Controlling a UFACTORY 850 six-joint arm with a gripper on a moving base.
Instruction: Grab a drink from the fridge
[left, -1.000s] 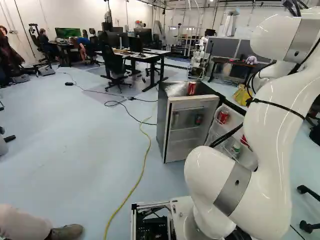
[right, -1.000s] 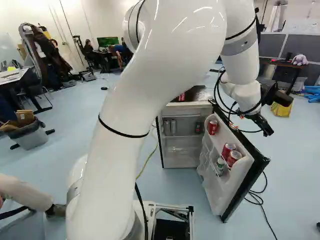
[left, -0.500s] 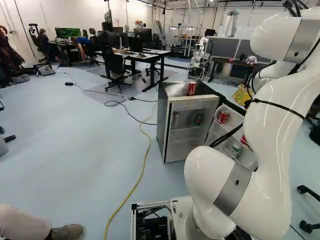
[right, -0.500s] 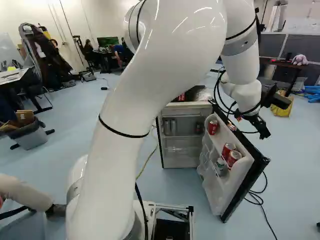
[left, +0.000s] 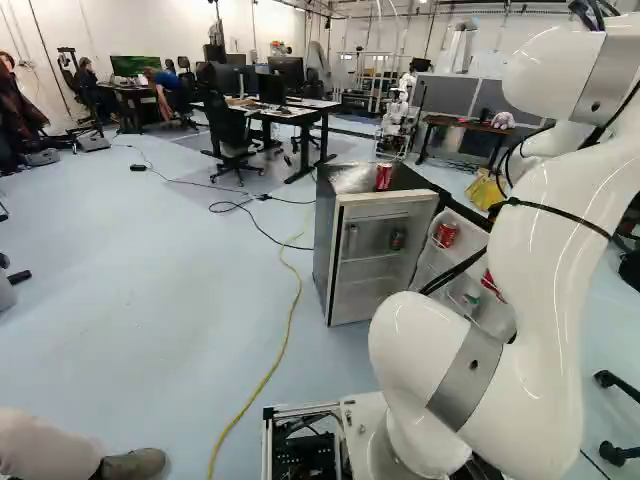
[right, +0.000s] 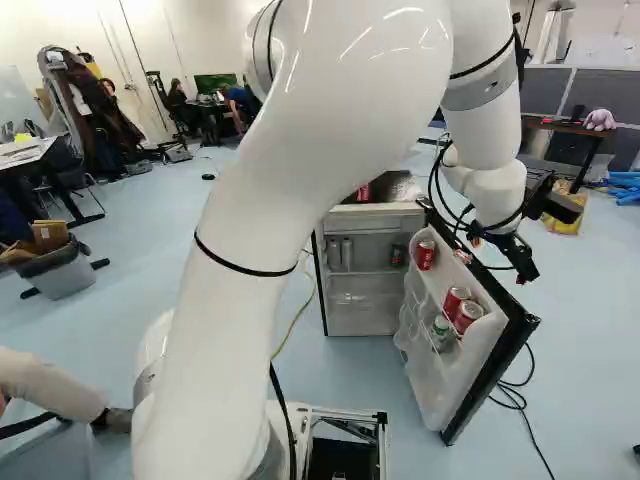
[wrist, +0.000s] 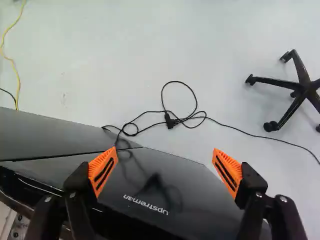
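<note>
My gripper (right: 522, 268) hangs beyond the opened fridge door (right: 490, 345), near its upper edge, in the right base view. Seen from the wrist, the gripper (wrist: 165, 171) has its orange pads wide apart with nothing between them; the door's dark outer face (wrist: 165, 192) lies under them. The fridge (left: 375, 255) stands with its door swung out. Red cans (right: 425, 254) and a green-and-white one (right: 440, 332) sit in the door racks. Inside are silvery cans (right: 346, 254) and a dark one (right: 397, 256). On top stands a red can (left: 384, 176).
A black cable (wrist: 175, 120) lies on the floor beside the fridge, and a chair's wheeled base (wrist: 300, 90) stands further off. A yellow cable (left: 290, 320) runs left of the fridge. A person's shoe (left: 135, 464) is close at the left. Another robot (left: 397, 125) stands behind.
My gripper has shifted slightly leftward and down in the right base view, behind the fridge door's top edge. Base and fridge have not moved.
</note>
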